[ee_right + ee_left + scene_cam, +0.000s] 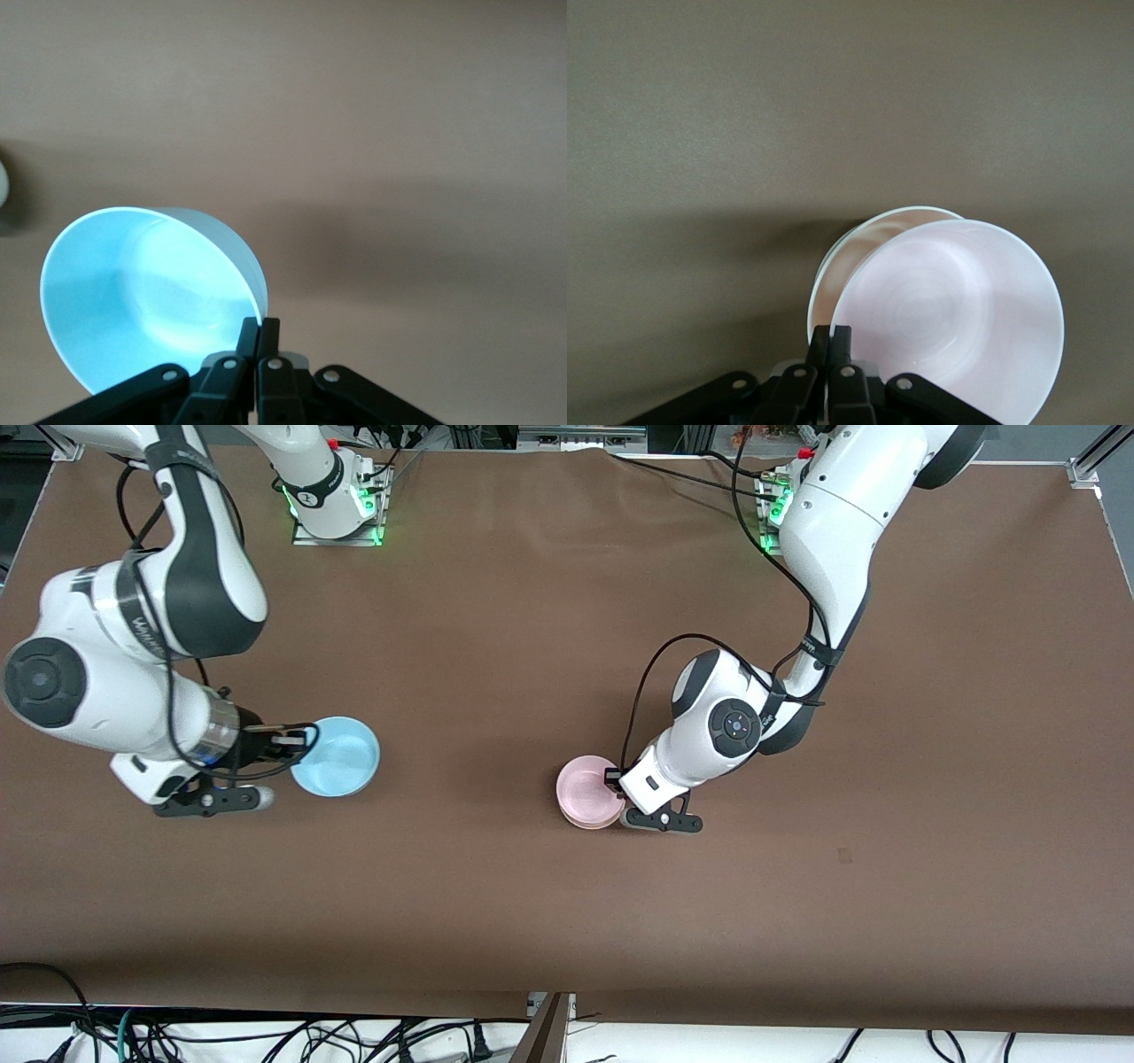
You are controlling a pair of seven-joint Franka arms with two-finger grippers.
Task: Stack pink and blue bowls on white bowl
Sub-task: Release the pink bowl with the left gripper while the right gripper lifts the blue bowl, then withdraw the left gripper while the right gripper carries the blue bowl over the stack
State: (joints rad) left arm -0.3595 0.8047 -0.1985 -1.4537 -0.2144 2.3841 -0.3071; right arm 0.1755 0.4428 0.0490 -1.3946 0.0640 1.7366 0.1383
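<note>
My left gripper is shut on the rim of the pale pink bowl near the table's middle. In the left wrist view, the left gripper pinches the pink bowl, which sits tilted over the white bowl. Only part of the white bowl's rim shows past the pink one, and only a thin edge of it shows below the pink bowl in the front view. My right gripper is shut on the rim of the light blue bowl toward the right arm's end. The right wrist view shows the right gripper holding the blue bowl tilted.
The brown table cover is bare around both bowls. The arm bases stand along the edge farthest from the front camera. Cables hang below the nearest edge. A pale object shows at the edge of the right wrist view.
</note>
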